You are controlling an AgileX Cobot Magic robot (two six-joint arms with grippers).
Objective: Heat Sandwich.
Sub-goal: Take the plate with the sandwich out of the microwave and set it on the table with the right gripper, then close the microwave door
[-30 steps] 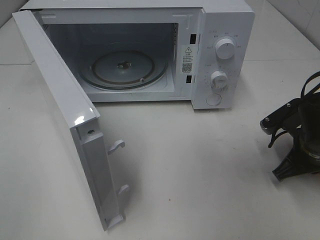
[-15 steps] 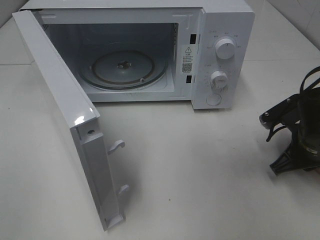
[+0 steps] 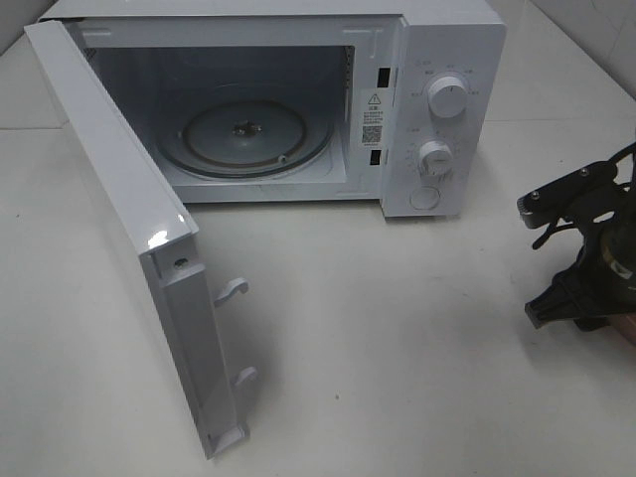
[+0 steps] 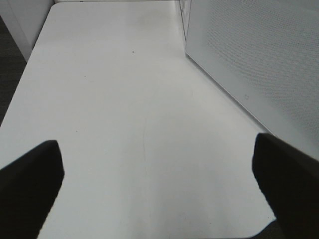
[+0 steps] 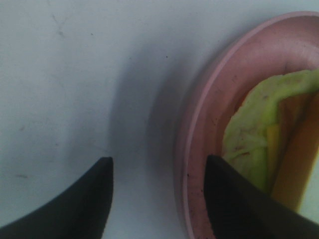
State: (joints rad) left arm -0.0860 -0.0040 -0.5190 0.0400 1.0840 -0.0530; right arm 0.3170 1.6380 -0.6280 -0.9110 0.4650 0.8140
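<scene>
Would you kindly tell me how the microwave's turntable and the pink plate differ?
The turntable is clear glass inside the open microwave and holds nothing; the pink plate is opaque, is held in the right gripper and holds the sandwich. Both are round.

We only get part of the pink plate [image 5: 209, 124] and sandwich [image 5: 259, 134] in the right wrist view; both run off frame. Right gripper [image 3: 586, 288] is clipped by the exterior view's edge. Microwave [image 3: 452, 60] dial markings are too small to read.
</scene>
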